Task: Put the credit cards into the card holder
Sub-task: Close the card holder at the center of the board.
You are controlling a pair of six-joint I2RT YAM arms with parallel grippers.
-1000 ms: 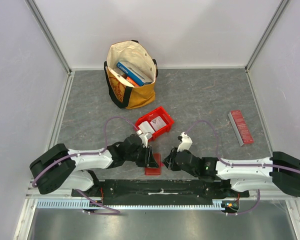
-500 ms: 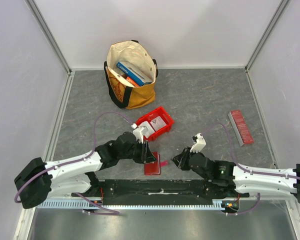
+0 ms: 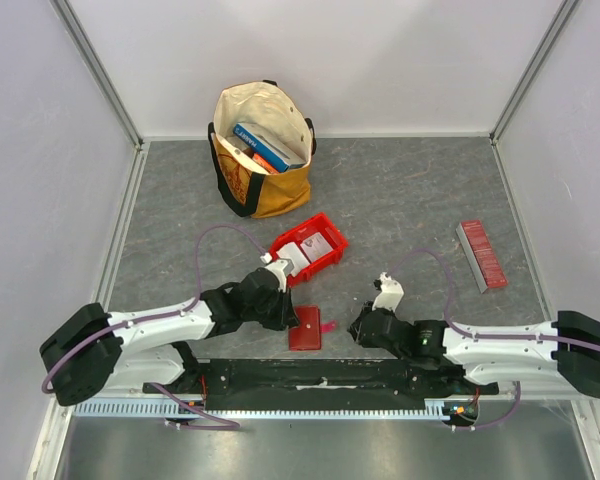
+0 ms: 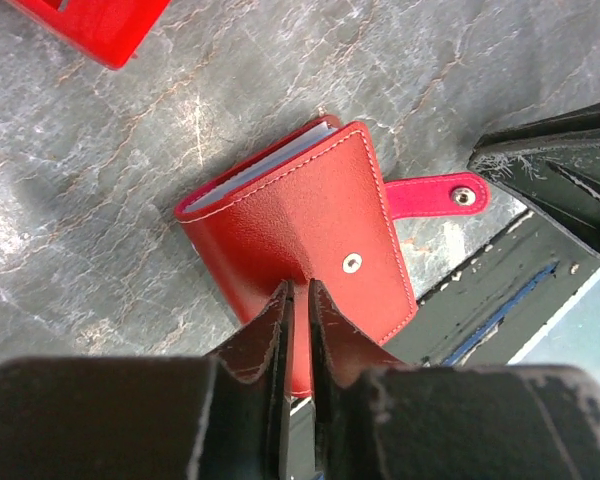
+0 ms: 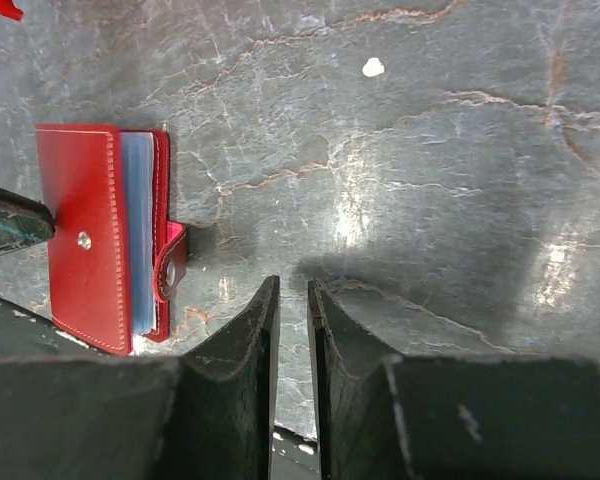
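The card holder (image 3: 305, 330) lies closed and flat near the front edge, its snap tab (image 3: 327, 325) sticking out to the right. Pale blue leaves (image 5: 138, 230) show at its open edge. My left gripper (image 3: 285, 308) hovers over the card holder (image 4: 300, 220), jaws almost shut with only a thin slit and nothing between them (image 4: 298, 290). My right gripper (image 3: 358, 326) sits right of the tab (image 5: 172, 265), jaws a narrow gap apart and empty (image 5: 292, 285). White credit cards (image 3: 308, 247) lie in the red bin (image 3: 329, 258).
A yellow tote bag (image 3: 263, 150) with blue books stands at the back. A long ridged red strip (image 3: 481, 254) lies at the right. The black base rail (image 3: 320, 375) runs just in front of the card holder. A white speck (image 5: 373, 67) lies on the table.
The right gripper has come away from the card holder, which now lies closed on the table. The left jaws have narrowed to a slit; the right jaws narrowed slightly and shifted a little right.
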